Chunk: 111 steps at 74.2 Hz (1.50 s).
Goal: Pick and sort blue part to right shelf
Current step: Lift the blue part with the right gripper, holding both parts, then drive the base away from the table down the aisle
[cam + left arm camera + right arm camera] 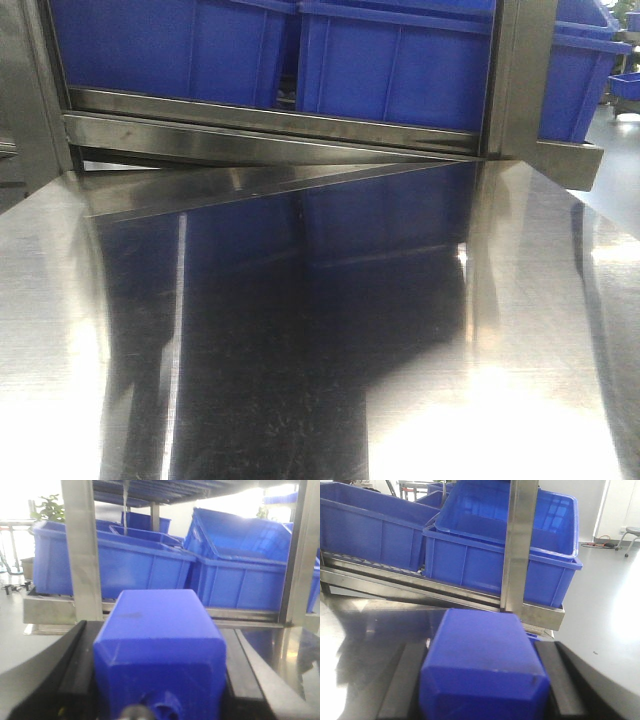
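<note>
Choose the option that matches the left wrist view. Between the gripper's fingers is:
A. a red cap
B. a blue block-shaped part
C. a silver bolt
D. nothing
B: a blue part sits between the black fingers of the left gripper, filling the gap between them.

Blue bins (400, 70) sitting side by side beyond the far edge, steel table (300, 380) reflecting them

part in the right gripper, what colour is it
Solid blue; the part shows best in the right wrist view.
</note>
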{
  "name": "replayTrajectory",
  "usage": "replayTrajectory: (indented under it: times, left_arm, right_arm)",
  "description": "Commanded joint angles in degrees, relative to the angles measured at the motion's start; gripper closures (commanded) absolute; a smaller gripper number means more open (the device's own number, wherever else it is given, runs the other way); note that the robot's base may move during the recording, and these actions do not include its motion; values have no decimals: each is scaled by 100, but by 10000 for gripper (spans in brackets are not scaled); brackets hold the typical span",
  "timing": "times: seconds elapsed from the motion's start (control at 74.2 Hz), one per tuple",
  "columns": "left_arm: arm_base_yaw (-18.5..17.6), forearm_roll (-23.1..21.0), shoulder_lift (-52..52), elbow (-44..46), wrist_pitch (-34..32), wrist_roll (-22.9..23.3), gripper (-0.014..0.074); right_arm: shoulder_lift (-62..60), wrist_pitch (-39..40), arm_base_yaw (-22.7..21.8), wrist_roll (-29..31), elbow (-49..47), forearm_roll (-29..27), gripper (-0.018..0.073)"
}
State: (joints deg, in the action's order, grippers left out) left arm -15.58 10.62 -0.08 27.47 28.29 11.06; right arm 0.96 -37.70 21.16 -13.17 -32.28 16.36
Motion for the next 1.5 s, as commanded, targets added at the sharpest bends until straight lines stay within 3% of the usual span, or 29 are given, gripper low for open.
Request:
replayTrajectory:
  times: [0.0,0.108,0.243,1.483]
  left_arm:
    - [2,10,61,432,155,23,346]
    - [2,10,61,648,1039,23,346]
    - [2,10,-3,918,1518,23,346]
    - [2,10,-1,-142,1289,23,346]
  right_arm:
    - [101,504,-13,51,-160,167,302]
    - [101,504,-13,51,-160,167,302]
    - [101,504,-13,51,-160,167,302]
    - [114,501,-13,51,-160,167,302]
